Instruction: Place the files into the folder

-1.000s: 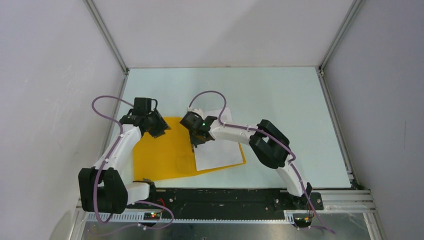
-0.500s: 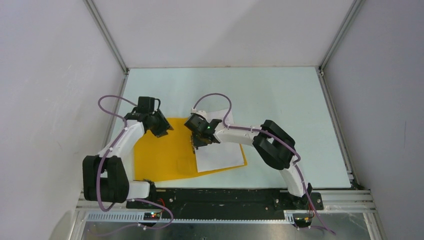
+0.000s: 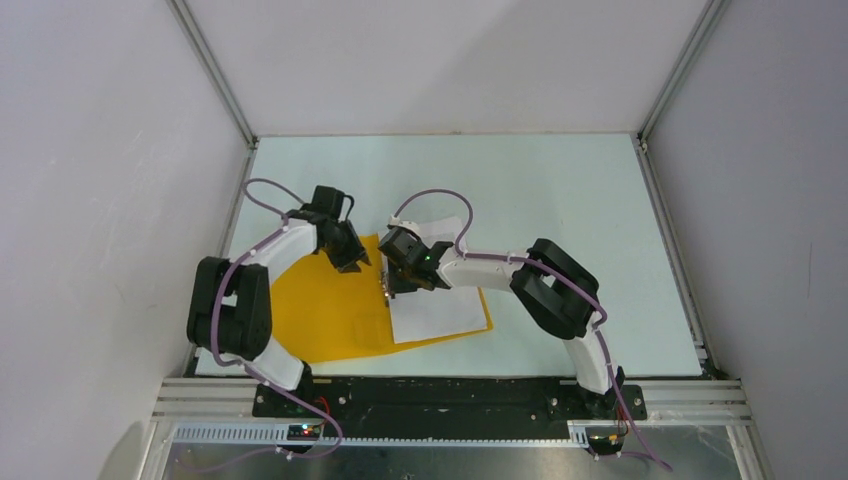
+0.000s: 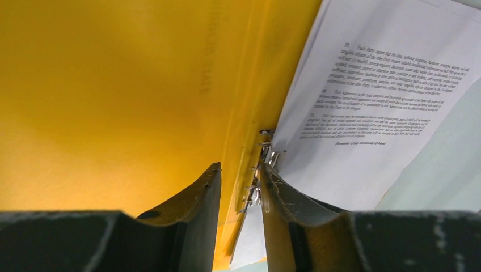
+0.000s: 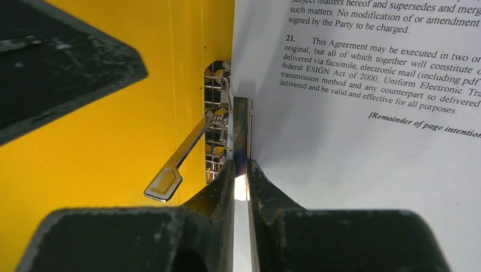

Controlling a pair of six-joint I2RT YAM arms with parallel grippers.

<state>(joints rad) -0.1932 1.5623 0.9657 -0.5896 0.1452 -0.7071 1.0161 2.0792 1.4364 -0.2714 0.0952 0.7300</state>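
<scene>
The orange-yellow folder (image 3: 320, 312) lies open on the table, with the printed files (image 3: 440, 305) on its right half. My right gripper (image 3: 392, 288) is at the spine, shut on the upright bar of the metal clip (image 5: 241, 127). The clip's lever (image 5: 176, 164) sticks out to the left over the yellow cover (image 5: 113, 170), and the files (image 5: 368, 141) lie to the right. My left gripper (image 3: 352, 262) hovers over the spine further back. Its jaws stand a little apart above the folder's fold (image 4: 244, 113), holding nothing, with the clip (image 4: 264, 156) by the right finger and the files (image 4: 385, 85) beyond.
The pale green table (image 3: 560, 200) stretches behind and to the right of the folder. White walls and metal frame posts (image 3: 215, 80) bound it on three sides. The black body of the left gripper shows at the top left of the right wrist view (image 5: 57, 62).
My left arm has swung right and forward, from over the folder's left cover towards its spine. My right gripper has stayed at the spine, still on the clip.
</scene>
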